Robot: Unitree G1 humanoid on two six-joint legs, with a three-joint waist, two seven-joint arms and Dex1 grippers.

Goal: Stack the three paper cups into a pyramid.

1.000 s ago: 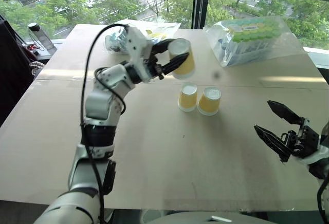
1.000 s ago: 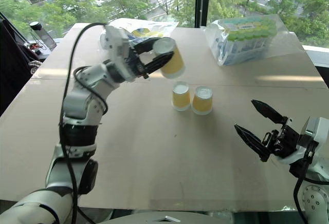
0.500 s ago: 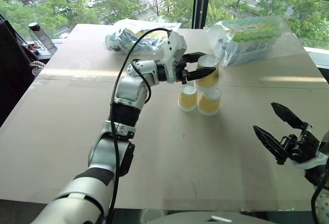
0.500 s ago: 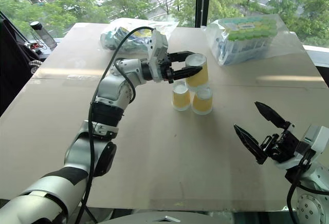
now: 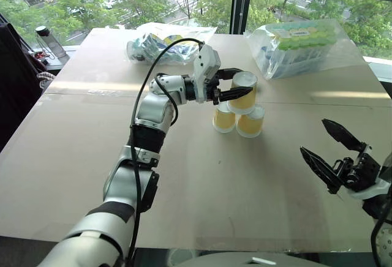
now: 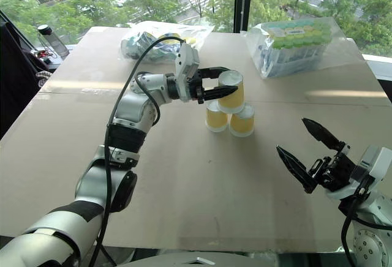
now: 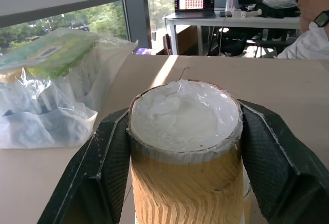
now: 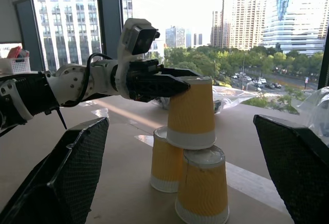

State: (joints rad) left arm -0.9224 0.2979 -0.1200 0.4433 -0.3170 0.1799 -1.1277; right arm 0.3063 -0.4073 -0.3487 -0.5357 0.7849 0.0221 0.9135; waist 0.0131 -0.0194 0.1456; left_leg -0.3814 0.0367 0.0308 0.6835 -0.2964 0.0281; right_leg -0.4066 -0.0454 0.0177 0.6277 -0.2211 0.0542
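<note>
Two plastic bags [image 5: 306, 46] [image 5: 160, 39] lie behind the stacked cups [image 5: 240, 108].

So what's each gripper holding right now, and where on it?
Left gripper grips the top cup by its sides, near the upper end. Right gripper holds nothing.

Head pair overhead; wrist views close.

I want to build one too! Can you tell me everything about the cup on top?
The top cup is a small paper cup with ribbed yellow-orange sides and a white band at its wide mouth. It stands upside down, its white round base up. It sits on the two lower cups, bridging both bases. The left hand is shut on it, one black finger on each side near the top.
</note>
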